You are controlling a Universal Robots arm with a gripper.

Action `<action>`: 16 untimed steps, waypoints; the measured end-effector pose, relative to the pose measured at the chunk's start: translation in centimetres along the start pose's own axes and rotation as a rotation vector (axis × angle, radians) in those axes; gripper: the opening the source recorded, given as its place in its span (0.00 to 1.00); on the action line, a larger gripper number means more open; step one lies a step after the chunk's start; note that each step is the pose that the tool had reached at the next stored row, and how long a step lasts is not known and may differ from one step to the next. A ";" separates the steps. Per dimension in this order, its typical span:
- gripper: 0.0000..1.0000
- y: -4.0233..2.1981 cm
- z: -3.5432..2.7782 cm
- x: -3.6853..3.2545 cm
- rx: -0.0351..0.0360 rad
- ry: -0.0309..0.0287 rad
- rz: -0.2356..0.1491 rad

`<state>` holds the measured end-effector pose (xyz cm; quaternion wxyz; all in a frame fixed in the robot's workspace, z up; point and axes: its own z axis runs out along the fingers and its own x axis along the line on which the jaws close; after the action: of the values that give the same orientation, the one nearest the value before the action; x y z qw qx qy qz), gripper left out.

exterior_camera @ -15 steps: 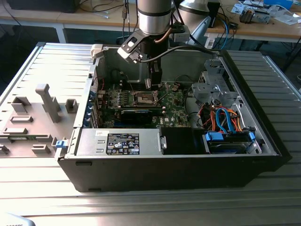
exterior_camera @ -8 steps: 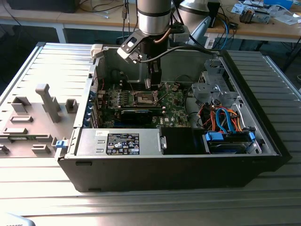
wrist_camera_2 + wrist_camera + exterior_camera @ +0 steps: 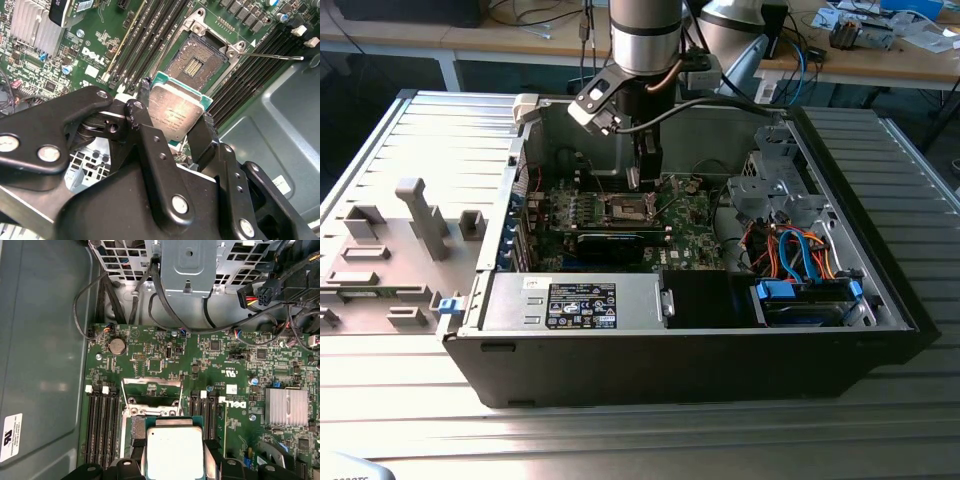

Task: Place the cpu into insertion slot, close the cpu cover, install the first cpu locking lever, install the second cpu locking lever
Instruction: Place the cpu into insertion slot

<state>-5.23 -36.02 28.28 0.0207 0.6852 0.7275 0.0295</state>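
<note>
- Gripper (image 3: 175, 120) clenched on the cpu (image 3: 176, 112), a finger on each of two opposite edges, metal top showing.
- Cpu hangs just above the insertion slot (image 3: 197, 61), apart from it, not seated. Slot bare, contact field exposed.
- The cpu cover (image 3: 151, 382) stands swung up at the slot's edge, open.
- One locking lever (image 3: 272, 57) juts out free beside the memory slots (image 3: 150, 35), unlatched.
- In the exterior view the arm reaches down into the open computer case (image 3: 880, 300), over the far part of the motherboard (image 3: 695, 235).
- Judgement: first step in hand. Seating, cover and both levers remain.
</note>
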 end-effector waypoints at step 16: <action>0.55 -1.06 0.56 0.10 -0.0002 0.0002 0.000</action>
<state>-6.25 -35.97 27.65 0.0207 0.6852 0.7275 0.0296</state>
